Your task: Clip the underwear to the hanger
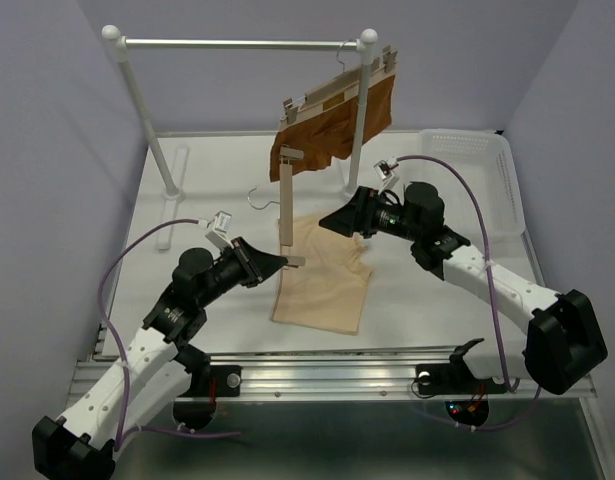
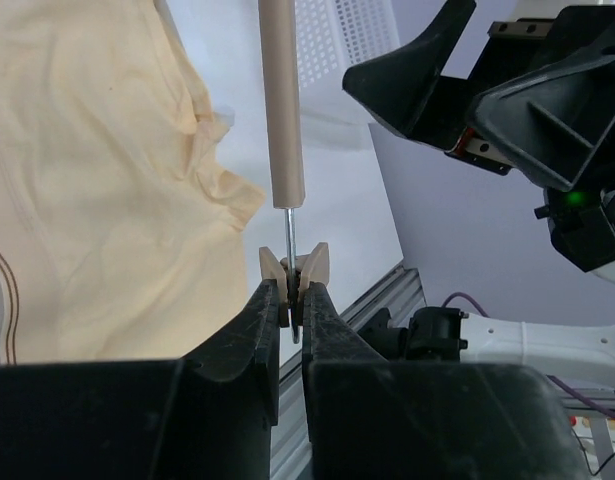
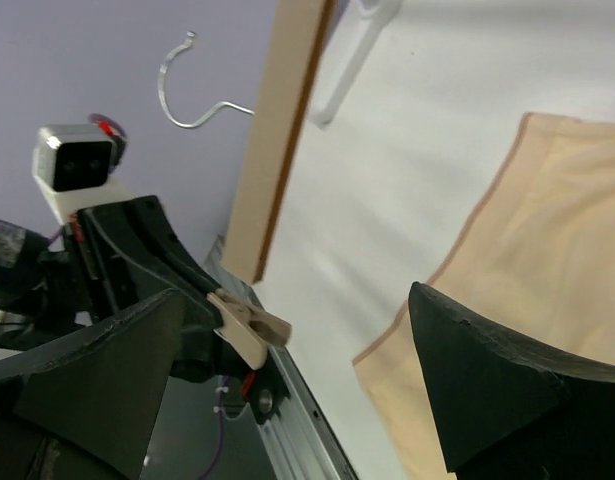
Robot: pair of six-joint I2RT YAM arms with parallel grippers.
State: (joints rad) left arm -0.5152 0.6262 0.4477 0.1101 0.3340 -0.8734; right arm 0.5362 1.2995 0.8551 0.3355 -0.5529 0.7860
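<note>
We judge the job barely begun: the underwear (image 1: 325, 282) lies flat on the worktop (image 1: 212, 195), caught in neither clip. Our left fingers (image 2: 249, 345) pinch narrowly on the lower clip (image 2: 297, 268) of the hanger (image 1: 285, 205), which stands on end over the cloth's left edge. Our right fingers (image 3: 487, 370) gape wide and empty beside it (both clippings remain, we reckon).

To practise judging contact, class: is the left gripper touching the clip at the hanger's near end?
Touching. The left wrist view shows the left gripper pinching the clip on the hanger, jaws pressed against both sides.
</note>
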